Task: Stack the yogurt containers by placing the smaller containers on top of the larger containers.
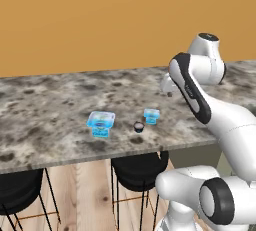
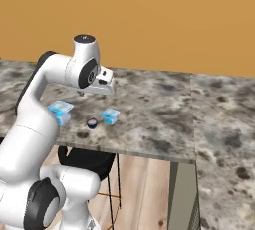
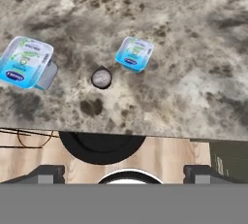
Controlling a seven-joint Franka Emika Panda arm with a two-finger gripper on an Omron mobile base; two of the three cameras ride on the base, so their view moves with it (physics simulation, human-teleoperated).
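The gripper hovers above the counter, jaws spread wide and empty. Near the front edge sit the large tub, the tiny dark cup and the small blue cup, all apart. To do this well, I would descend squarely over the small blue cup and center it before closing.

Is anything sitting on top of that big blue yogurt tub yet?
No. The big tub shows only its own labelled lid. The small blue cup and tiny dark cup stand apart on the counter. Its contents are hidden.
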